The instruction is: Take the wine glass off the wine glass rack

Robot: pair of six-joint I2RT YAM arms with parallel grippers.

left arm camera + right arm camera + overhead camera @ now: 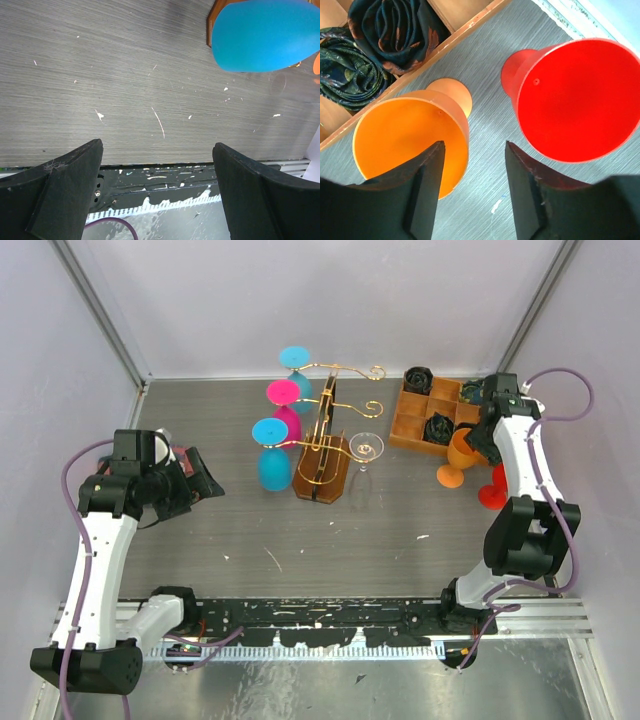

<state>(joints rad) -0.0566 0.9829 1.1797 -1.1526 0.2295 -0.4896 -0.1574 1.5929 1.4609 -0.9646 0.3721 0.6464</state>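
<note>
The wine glass rack point(322, 478) stands upright near the middle of the table point(300, 550), its gold arms reaching left and right from the brown base. On its left side three glasses hang upside down: a light blue one point(296, 360) farthest, a pink one point(285, 405) in the middle and a blue one point(274, 468) nearest. A clear glass point(366, 449) hangs on the right side. The orange wine glass point(458, 453) is off the rack, upright on the table to the right, just beside the near edge of a wooden tray point(398, 422) that holds dark rolled cloths point(395, 30). A red glass point(491, 492) stands near it, slightly nearer and further right. The right hand point(475, 146) hovers over these two, released, fingers apart; the orange rim lies in the gap beside one finger and is not pinched. The left hand point(157, 147) hangs wide open and empty above bare table, left of the rack.
</note>
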